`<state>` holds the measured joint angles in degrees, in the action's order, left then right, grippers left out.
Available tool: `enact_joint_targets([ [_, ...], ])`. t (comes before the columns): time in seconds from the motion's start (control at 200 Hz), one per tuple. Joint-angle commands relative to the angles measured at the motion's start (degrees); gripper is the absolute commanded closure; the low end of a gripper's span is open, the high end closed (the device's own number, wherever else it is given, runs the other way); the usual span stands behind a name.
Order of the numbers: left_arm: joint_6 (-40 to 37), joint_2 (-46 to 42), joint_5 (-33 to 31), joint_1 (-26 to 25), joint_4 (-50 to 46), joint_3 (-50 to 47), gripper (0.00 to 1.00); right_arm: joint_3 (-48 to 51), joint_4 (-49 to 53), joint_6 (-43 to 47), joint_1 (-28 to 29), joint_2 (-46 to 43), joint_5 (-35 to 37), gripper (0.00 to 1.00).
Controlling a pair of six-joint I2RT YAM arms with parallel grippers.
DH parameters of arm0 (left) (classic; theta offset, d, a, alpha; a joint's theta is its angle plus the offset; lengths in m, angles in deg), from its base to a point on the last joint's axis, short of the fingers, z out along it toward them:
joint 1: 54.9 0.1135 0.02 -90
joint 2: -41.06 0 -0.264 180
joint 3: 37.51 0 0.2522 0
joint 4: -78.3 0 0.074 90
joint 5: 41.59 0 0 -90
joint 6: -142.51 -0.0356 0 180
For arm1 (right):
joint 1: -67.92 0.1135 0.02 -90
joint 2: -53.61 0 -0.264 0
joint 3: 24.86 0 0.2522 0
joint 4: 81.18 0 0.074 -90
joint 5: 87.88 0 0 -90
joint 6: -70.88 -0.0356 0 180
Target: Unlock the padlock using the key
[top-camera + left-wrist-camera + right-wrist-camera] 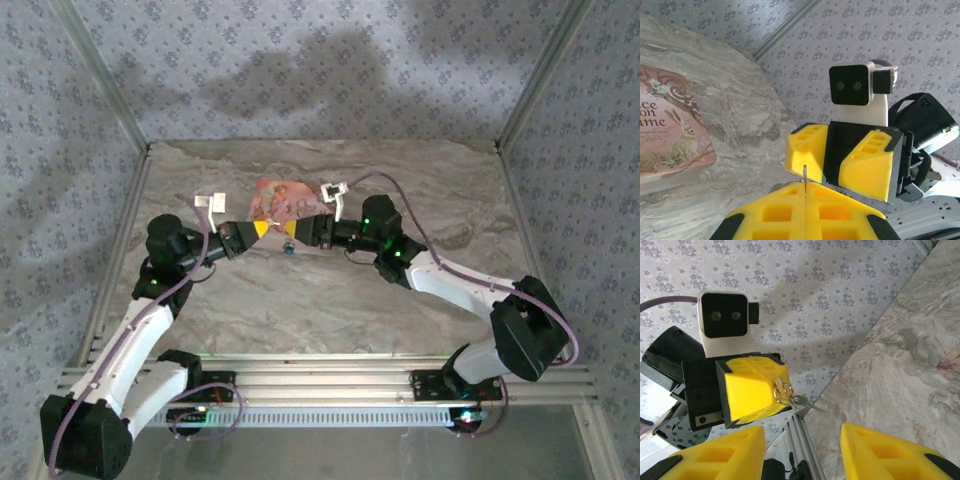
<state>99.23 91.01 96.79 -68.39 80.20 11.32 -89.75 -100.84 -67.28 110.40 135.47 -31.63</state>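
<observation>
My left gripper (pixel 805 186) is shut on the key (pixel 804 174), whose thin metal edge sticks up from the seam between the yellow pads. In the right wrist view the left gripper (pixel 771 390) faces the camera, with a key ring (pixel 782 390) and the key (pixel 807 403) dangling at its tip. My right gripper (pixel 802 442) is open with nothing between its fingers, tip to tip with the left one and a short gap apart. From above, the padlock (pixel 288 247), tiny and blue, sits just below the gap between the left gripper (pixel 262 230) and the right gripper (pixel 300 232).
A pink floral box (pixel 289 200) lies flat on the marble-patterned table (pixel 330 300) just behind both grippers, and its corner is close to the left gripper (pixel 670 130). Patterned walls enclose the table on three sides, with a metal rail along the near edge.
</observation>
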Motion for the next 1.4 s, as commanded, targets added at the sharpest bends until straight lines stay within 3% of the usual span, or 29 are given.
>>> enact_joint_targets([
  [0.0, 1.9, -0.9, 0.0, 0.0, 3.7, -0.4, 1.00, -2.8, -2.5, -0.5, 1.0, 1.1, 0.5, 0.57],
  [0.5, 2.3, -1.2, 0.3, -1.7, 4.1, 0.2, 1.00, -5.2, -4.8, -1.6, 1.6, 3.7, -0.7, 0.70],
  [0.635, 2.3, -1.2, 0.2, -1.8, 4.1, 0.3, 1.00, -5.6, -5.7, -2.1, 1.6, 4.3, -1.5, 0.79],
  [0.774, 1.9, -1.1, 0.3, -1.9, 3.7, 0.5, 1.00, -5.8, -5.7, -1.5, 1.5, 4.4, -2.6, 1.00],
  [0.839, 0.6, -1.2, 0.5, -1.9, 2.0, 1.0, 1.00, -5.9, -3.5, 0.1, 1.1, 4.1, -3.6, 1.00],
  [0.899, -2.2, -1.4, 0.7, -1.8, -2.1, 2.1, 1.00, -7.1, 2.3, 4.4, 0.4, 3.1, -5.8, 1.00],
  [0.944, -5.3, -1.7, 0.9, -1.7, -6.6, 3.3, 0.88, -8.7, 9.3, 9.3, -0.1, 2.1, -7.3, 1.00],
  [1.014, -11.1, -2.0, 0.9, -1.5, -14.5, 5.6, 0.67, -15.0, 30.4, 23.2, -0.4, 0.4, -7.4, 1.00],
  [1.074, -15.4, -2.4, 1.6, -1.2, -19.2, 7.2, 0.58, -23.3, 50.0, 35.9, 0.1, 0.7, -4.7, 1.00],
  [1.199, -21.9, -2.2, 6.1, -1.1, -22.7, 8.8, 0.53, -34.2, 73.5, 48.4, 0.5, 3.1, -2.7, 1.00],
  [1.394, -27.3, -1.8, 9.5, -3.9, -20.6, 8.2, 0.51, -42.1, 88.3, 57.7, 1.7, 5.8, -3.4, 1.00],
])
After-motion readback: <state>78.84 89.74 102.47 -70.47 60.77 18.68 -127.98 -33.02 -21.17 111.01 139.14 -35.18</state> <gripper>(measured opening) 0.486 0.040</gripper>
